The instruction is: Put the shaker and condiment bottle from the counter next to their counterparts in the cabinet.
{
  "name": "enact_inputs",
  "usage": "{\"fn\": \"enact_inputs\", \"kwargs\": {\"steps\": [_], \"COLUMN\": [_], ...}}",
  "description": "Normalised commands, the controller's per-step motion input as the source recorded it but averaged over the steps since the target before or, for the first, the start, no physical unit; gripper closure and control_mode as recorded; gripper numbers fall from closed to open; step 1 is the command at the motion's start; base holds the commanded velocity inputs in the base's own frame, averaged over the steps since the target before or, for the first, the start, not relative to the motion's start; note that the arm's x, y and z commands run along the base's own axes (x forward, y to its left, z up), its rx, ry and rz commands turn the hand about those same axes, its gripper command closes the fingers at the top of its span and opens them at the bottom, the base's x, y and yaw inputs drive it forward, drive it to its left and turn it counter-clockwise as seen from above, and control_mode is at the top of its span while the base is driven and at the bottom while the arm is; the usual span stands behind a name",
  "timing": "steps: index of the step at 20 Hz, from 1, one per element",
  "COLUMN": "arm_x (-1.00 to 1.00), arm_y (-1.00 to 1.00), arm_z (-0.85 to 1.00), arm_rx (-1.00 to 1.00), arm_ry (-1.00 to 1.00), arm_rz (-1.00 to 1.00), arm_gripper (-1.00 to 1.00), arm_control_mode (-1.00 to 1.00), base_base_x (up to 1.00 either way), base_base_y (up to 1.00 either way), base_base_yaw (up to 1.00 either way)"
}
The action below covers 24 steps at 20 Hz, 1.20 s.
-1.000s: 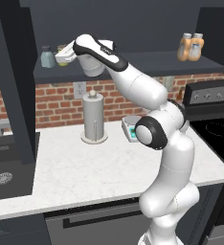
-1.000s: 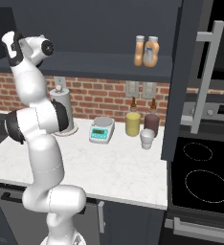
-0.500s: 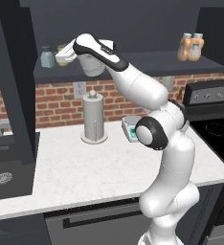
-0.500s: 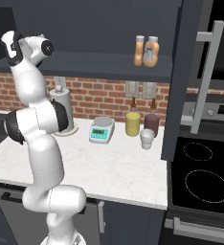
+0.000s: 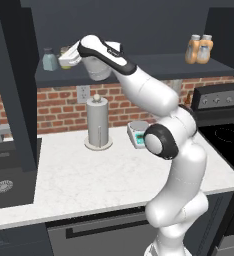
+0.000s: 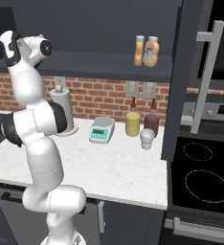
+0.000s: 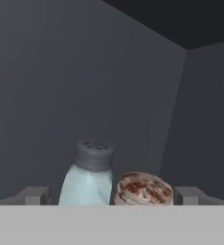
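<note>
My gripper [image 7: 112, 195] is up at the left end of the dark cabinet shelf [image 5: 139, 64], open, with its fingertips [image 7: 35, 195] wide apart. Just past them stands the pale blue-grey shaker [image 7: 87, 179] with its grey cap. Beside it, close to the right fingertip, is a stubby round jar with a speckled brown top [image 7: 143, 189], apparently a second shaker. From the left base, the blue-grey shaker [image 5: 50, 60] stands left of my hand [image 5: 64, 61], with a bit of olive [image 5: 64, 50] behind it. Two orange bottles [image 5: 194, 49] [image 5: 205, 50] stand together at the shelf's right end.
On the marble counter [image 5: 89, 175] stand a paper-towel roll [image 5: 99, 122], a small scale [image 6: 102, 130], a yellow spouted bottle [image 6: 132, 122], a dark bottle [image 6: 151, 123] and a white cup [image 6: 147, 139]. A sink [image 5: 4, 186] lies left, a stove [image 6: 205, 177] right. An open cabinet door [image 6: 181, 81] hangs beside the stove.
</note>
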Motion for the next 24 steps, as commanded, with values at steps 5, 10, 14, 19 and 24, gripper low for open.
{"fn": "enact_inputs", "kwargs": {"steps": [5,10,14,19,24], "arm_x": [-0.26,-0.21,-0.24,-0.27,-0.31], "arm_y": [-0.21,-0.23,-0.22,-0.24,-0.21], "arm_z": [-0.04,-0.02,-0.03,-0.01,-0.02], "arm_rx": [0.02,0.03,0.03,0.04,0.05], "arm_ry": [0.00,-0.01,-0.02,-0.03,-0.01], "arm_rz": [0.00,0.00,0.00,0.00,-0.01], "arm_gripper": [-1.00,-1.00,-1.00,-1.00,-1.00], "arm_control_mode": [-1.00,-1.00,-1.00,-1.00,-1.00], "base_base_x": [0.00,0.00,0.00,0.00,0.00], "base_base_y": [0.00,0.00,0.00,0.00,0.00], "base_base_yaw": [0.00,0.00,0.00,0.00,0.00]}}
